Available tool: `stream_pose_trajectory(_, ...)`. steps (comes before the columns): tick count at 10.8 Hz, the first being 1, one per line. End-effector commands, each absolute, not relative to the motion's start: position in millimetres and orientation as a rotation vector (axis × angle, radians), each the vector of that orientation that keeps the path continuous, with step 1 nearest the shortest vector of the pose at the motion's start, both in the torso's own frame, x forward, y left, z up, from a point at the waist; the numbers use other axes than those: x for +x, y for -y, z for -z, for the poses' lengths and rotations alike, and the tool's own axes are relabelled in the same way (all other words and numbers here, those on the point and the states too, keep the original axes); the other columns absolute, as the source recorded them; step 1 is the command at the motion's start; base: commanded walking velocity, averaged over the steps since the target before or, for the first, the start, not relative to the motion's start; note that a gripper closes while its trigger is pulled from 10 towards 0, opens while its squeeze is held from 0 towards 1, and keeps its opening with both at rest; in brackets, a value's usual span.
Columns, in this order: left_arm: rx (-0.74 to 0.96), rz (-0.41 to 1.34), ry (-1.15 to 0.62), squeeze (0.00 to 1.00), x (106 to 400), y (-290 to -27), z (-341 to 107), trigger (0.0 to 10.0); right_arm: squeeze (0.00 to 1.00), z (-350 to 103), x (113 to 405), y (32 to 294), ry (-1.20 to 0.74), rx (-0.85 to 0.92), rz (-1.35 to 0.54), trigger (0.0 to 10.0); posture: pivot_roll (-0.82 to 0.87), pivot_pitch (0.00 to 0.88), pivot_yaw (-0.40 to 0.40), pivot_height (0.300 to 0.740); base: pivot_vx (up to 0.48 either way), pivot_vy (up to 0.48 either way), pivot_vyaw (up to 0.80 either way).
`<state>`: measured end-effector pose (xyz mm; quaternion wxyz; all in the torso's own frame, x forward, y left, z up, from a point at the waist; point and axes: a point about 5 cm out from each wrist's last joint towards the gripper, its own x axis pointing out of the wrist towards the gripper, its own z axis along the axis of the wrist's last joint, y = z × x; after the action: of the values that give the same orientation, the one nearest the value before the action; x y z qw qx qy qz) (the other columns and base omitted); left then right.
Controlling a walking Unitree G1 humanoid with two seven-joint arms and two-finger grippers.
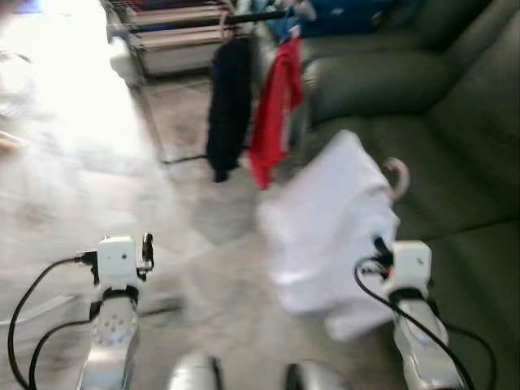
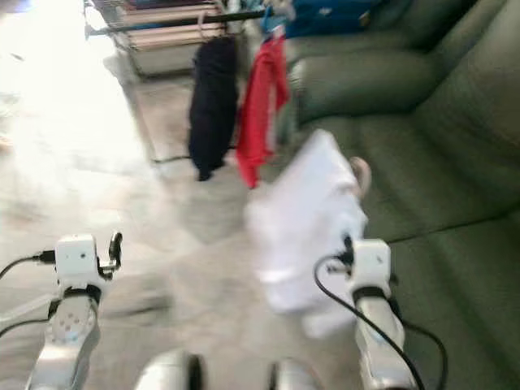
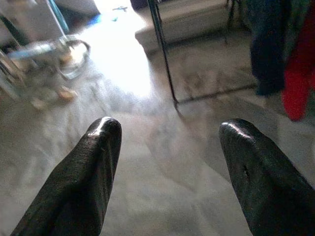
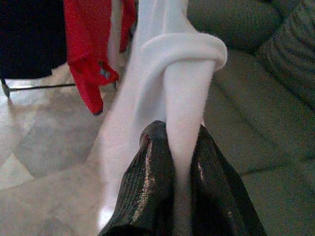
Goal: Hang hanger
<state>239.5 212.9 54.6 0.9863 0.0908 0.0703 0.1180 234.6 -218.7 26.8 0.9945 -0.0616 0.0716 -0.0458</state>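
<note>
Right wrist view shows the right gripper (image 4: 179, 162) with its two black fingers (image 4: 150, 187) pressed together on a fold of white garment (image 4: 162, 83), the cloth squeezed thin between them and bulging into a rounded roll just past the tips. In the head views the same white garment (image 1: 333, 223) hangs from that gripper over the floor, just in front of the green sofa (image 1: 455, 122), and a pale curved hanger hook (image 1: 398, 175) sticks out at its upper edge.

The left gripper (image 3: 170, 142) is held out low over the pale tiled floor (image 3: 162, 172), its fingers (image 3: 93, 162) spread wide with nothing between them.

Farther off stands a clothes rack (image 1: 203, 24) with a dark rail. A black garment (image 1: 227, 106) and a red garment (image 1: 275, 110) hang from it side by side, close to the sofa's arm. The head views are blurred.
</note>
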Motion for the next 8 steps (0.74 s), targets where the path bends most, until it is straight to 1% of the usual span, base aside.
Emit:
stream_pose_trajectory(1, 0.208, -0.229, -0.126, 0.0, 249.5, -215.5, -61.4, 10.0, 0.0, -41.5, 239.4, 221.5, -0.044, -0.123, 0.144, 10.0, -0.01, 0.103, 0.066, 0.74, 0.0, 0.0, 0.0)
stream_pose_trajectory(2, 0.213, -0.237, -0.119, 0.0, 254.6, -217.0, -64.9, 10.0, 0.0, -42.5, 238.9, 220.2, -0.035, -0.115, 0.155, 10.0, -0.01, 0.107, 0.07, 0.74, 0.0, 0.0, 0.0)
stream_pose_trajectory(3, 0.183, -0.255, -0.11, 0.0, 258.5, -214.5, -70.0, 10.0, 0.0, -43.1, 238.2, 215.4, -0.037, -0.111, 0.133, 10.0, -0.01, 0.124, 0.059, 0.74, 0.0, 0.0, 0.0)
stream_pose_trajectory(5, 0.188, -0.224, -0.106, 0.0, 254.2, -203.5, -67.9, 10.0, 0.0, -46.5, 242.9, 207.2, -0.03, -0.139, 0.063, 10.0, -0.01, 0.138, 0.022, 0.74, 0.0, 0.0, 0.0)
stream_pose_trajectory(6, 0.194, -0.236, -0.116, 0.0, 247.4, -203.9, -64.5, 10.0, 0.0, -54.8, 251.4, 200.8, 0.001, -0.142, 0.021, 10.0, -0.01, 0.141, 0.003, 0.74, 0.0, 0.0, 0.79)
stream_pose_trajectory(8, 0.18, -0.258, -0.134, 0.0, 241.6, -204.7, -61.0, 10.0, 0.0, -53.0, 253.7, 191.8, -0.005, -0.12, -0.016, 10.0, 0.01, 0.158, -0.005, 0.74, 0.0, 0.0, 0.79)
